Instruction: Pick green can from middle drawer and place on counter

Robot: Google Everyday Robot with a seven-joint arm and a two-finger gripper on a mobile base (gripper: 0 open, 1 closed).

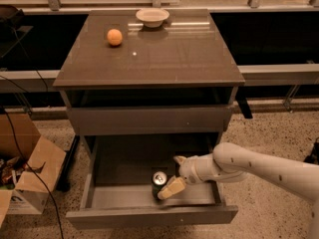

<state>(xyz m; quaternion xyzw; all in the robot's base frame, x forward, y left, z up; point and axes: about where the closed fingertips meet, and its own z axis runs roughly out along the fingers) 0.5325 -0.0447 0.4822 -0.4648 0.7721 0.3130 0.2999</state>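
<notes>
The jaws stood apart, one tan finger [171,188] right against the green can [159,179] on its right, the other set back behind it. The gripper [170,177] hung low inside the open middle drawer [149,215], and its white arm [249,166] came in over the wall right of the can. The can stood upright near the drawer's front wall, with bare floor to its left and behind. Above the can, another flat drawer front [149,119] overhung the back. Higher up, the worktop [164,59] carried an orange ball [114,37] and a pale bowl [152,16]. Far left of the can, a cardboard box [30,173] sat open.
</notes>
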